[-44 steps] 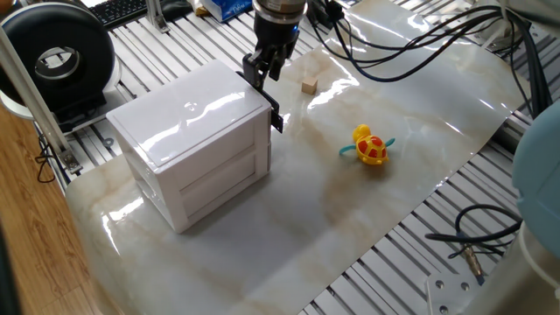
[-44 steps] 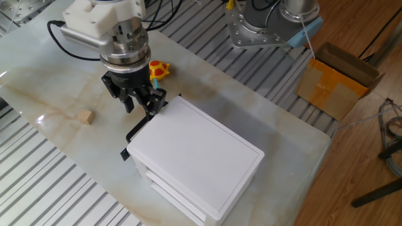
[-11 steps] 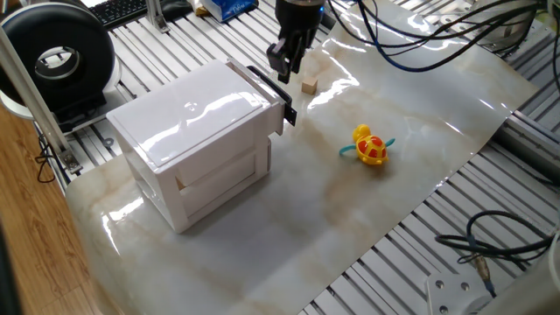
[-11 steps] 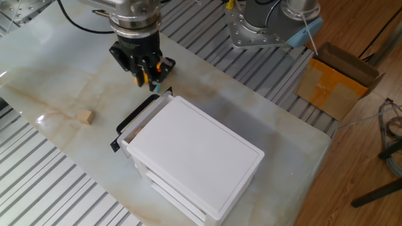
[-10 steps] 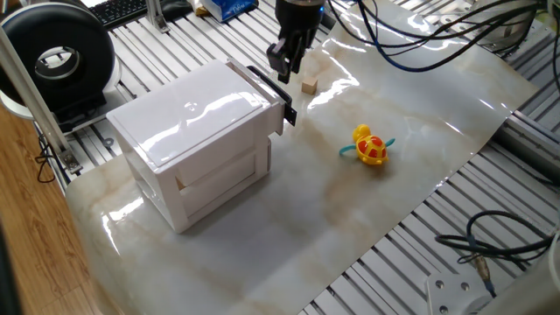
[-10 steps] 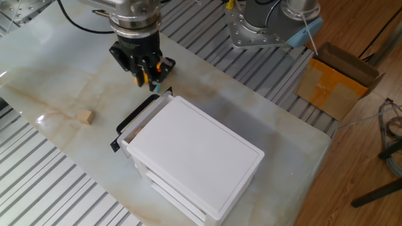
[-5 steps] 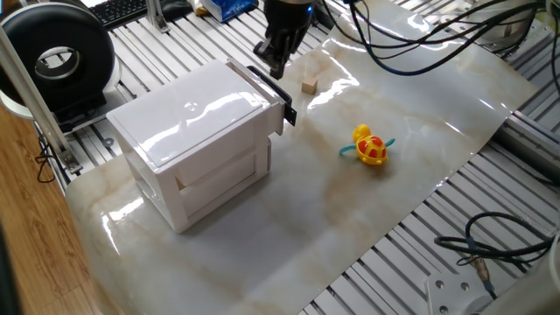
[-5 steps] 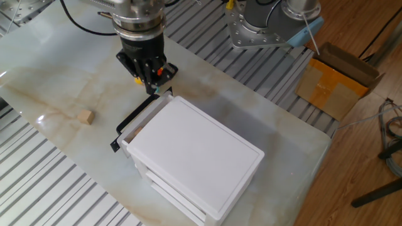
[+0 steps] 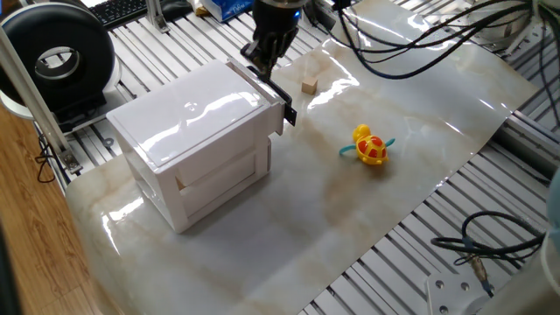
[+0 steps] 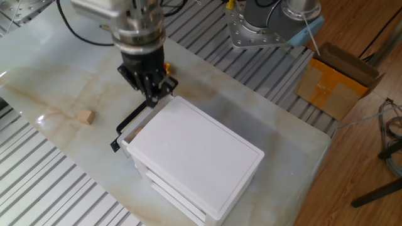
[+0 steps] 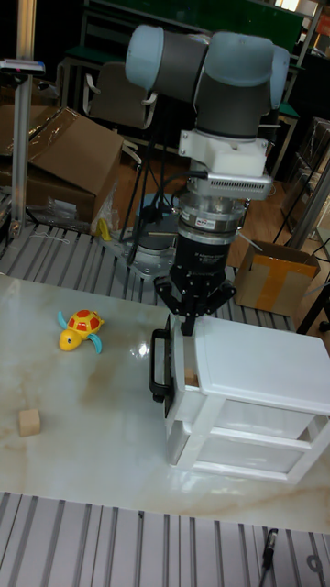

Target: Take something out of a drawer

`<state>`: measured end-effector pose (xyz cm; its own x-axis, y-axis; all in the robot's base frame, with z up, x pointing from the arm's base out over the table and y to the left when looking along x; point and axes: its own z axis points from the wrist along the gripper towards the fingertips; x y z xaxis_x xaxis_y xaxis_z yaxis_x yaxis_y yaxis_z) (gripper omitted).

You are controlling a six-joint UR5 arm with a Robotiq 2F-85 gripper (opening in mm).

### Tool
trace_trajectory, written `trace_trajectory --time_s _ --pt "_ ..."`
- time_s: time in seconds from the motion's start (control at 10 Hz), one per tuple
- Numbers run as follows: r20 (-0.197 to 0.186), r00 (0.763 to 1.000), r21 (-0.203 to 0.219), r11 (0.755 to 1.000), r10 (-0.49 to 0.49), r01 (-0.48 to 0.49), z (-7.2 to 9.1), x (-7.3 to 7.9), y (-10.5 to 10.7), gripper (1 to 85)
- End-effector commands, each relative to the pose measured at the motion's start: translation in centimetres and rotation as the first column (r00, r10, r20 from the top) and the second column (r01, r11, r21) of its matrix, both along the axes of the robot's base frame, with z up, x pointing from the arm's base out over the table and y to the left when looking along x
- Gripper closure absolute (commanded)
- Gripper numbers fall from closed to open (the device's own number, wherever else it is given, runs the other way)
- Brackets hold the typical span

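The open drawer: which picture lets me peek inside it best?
The tall fixed view: the drawer gap faces it, showing a wood cube inside. The other fixed view shows a sliver; one fixed view shows mostly its side.

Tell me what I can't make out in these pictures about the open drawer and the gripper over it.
- Drawer contents: only a narrow gap is open; the tall fixed view shows one light-wood piece, the rest hidden under the cabinet top.
- Gripper: it looks shut; its fingertips sit low at the gap in every view.
- Turtle toy: hidden behind the gripper in the other fixed view.
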<state>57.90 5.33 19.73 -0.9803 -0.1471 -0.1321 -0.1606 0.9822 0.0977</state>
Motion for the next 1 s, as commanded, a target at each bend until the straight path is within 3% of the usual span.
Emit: trace_trajectory --time_s 0.0,0.2,0.5,0.8,0.9 --pt "-0.001 1.0 0.018 1.0 -0.01 0.01 -1.0 1.0 1.3 84.7" --pt "-0.005 1.0 0.017 1.0 -0.008 0.008 -0.9 0.8 1.4 84.7" --pt "0.004 1.0 0.067 0.998 0.009 -0.009 -1.4 0.9 1.1 84.7" --pt "0.008 0.997 0.042 0.996 0.078 -0.078 -1.9 0.2 -1.4 84.7" --pt "0.005 0.993 -0.019 0.993 0.119 -0.119 -2.0 -0.1 -3.0 84.7"
